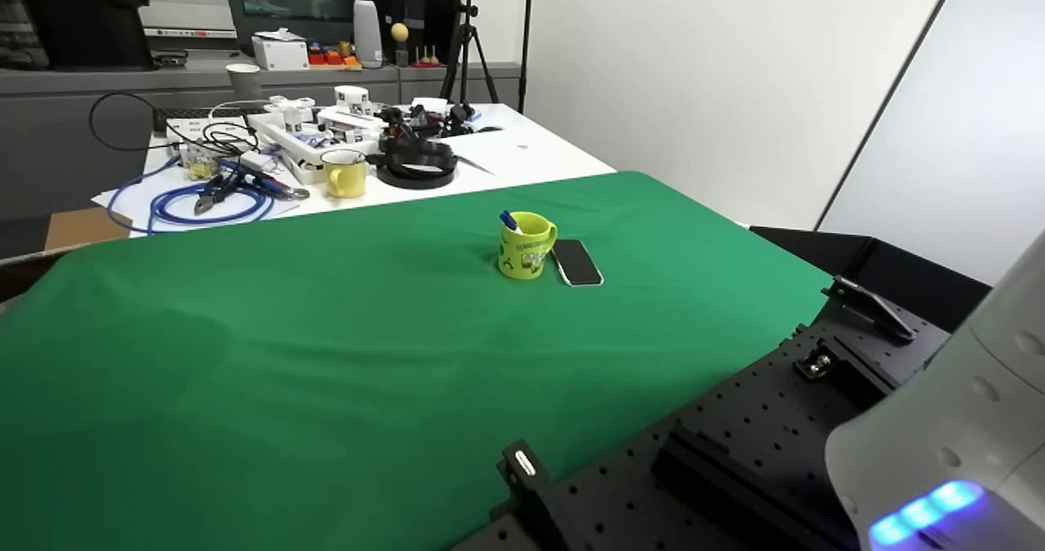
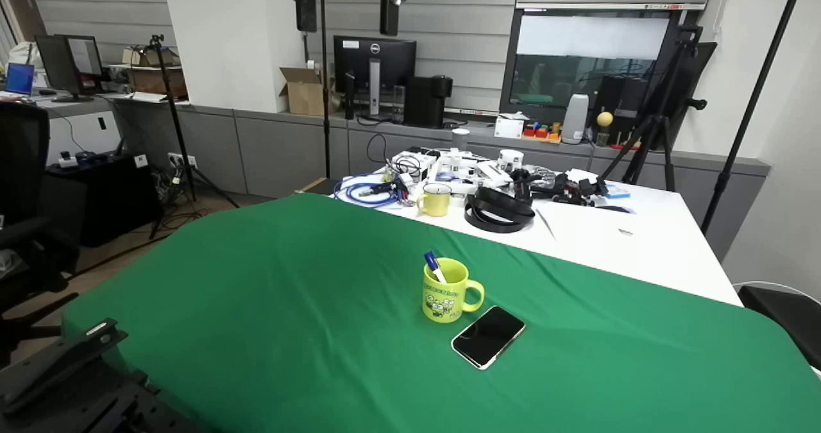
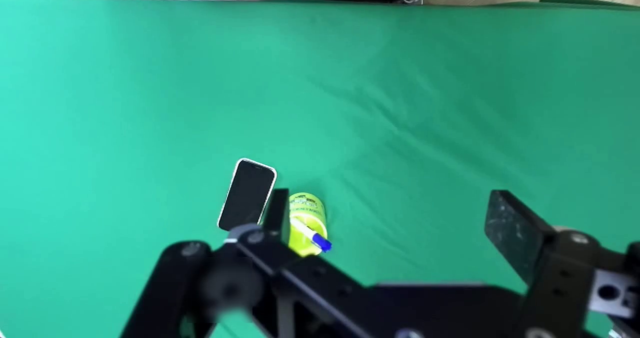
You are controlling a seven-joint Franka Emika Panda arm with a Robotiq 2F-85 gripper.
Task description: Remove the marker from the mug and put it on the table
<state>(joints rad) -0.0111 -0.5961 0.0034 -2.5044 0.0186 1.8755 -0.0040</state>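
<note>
At the left of the wrist view, a phone (image 3: pixel 247 195) lies flat on the green-covered table (image 3: pixel 410 92), just beside the mug (image 3: pixel 306 204); it plays no part, so the descent should avoid it. Next comes one finger (image 3: pixel 276 213) of the gripper (image 3: pixel 392 218), overlapping the mug's edge from this angle; in an exterior view the fingers (image 2: pixel 389 16) hang near the top border, well apart from the mug. Then the mug itself, upright, with the marker (image 3: pixel 309 233) leaning in it, white barrel (image 3: pixel 302 227) down inside and blue cap (image 3: pixel 321 243) sticking out. The mug's handle (image 2: pixel 479 297) sits on the phone's side in both exterior views. Farther right opens the gap: the fingers stand wide apart and hold nothing. Since the marker lies toward the left of that gap, the step in hand, presumably the approach, calls for centring the cap between them before lowering. Turn the gripper so that they meet across the marker, halt before the tips reach the mug, and close gently. At far right, the second finger (image 3: pixel 510 233) deserves equal watching: lowered too far, it could knock the mug over. A pull along the marker's lean should then free it, ready to lay on the table
</note>
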